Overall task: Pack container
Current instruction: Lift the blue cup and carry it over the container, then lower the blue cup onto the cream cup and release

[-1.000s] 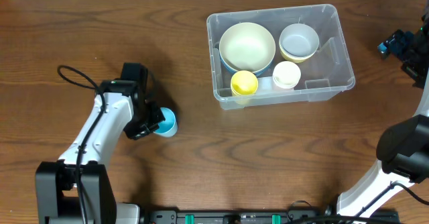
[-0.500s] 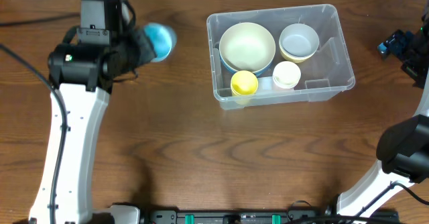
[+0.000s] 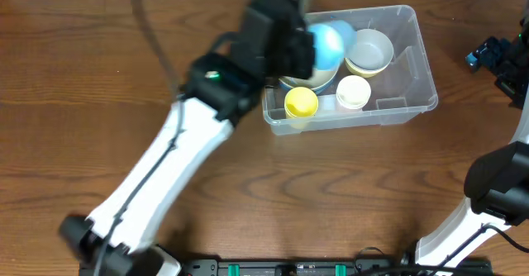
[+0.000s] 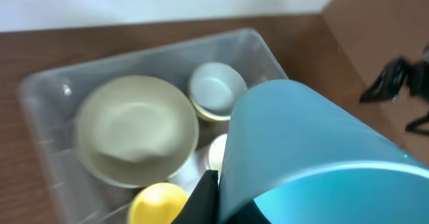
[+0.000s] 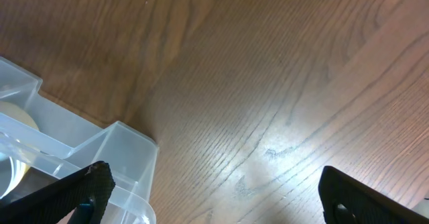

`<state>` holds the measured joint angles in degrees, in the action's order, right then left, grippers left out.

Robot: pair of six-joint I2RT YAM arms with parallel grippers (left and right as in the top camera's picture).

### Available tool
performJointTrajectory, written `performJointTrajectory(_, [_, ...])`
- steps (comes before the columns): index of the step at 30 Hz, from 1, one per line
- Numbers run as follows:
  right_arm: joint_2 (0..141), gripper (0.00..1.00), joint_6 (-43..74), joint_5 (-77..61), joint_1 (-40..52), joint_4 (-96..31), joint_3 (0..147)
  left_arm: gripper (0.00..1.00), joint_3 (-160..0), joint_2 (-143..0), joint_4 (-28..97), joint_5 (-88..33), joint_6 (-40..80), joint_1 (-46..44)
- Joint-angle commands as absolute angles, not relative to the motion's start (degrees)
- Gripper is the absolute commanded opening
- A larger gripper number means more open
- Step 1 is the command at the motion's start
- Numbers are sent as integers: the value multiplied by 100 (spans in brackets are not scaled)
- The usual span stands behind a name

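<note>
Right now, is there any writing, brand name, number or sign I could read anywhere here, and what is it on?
No text can be read in any view.
container: a pale patch low on its front wall may be a label, but it is too blurred to read.
blue cup: plain, no print visible.
Nothing else in view shows legible lettering.

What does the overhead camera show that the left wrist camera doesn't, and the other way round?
Only overhead: the whole left arm stretched over the container, and the right arm off to the side. Only left wrist: the inside of the large cream bowl, which the arm and cup mostly cover from above. Both: the blue cup held above the container, the small white bowl and the yellow cup.
</note>
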<state>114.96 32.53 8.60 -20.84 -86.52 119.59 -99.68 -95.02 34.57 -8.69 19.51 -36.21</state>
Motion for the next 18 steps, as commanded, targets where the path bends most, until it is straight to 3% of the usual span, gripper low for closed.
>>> performJointTrajectory(1, [11469,99,3341,897,-2104,-8656,11950,6,-10001,-9944,3317,-834,1627,-3822])
performJointTrajectory(18, [11469,99,3341,897,-2104,-8656,11950,6,-9988,-11137,2987,-838,1586,-3935])
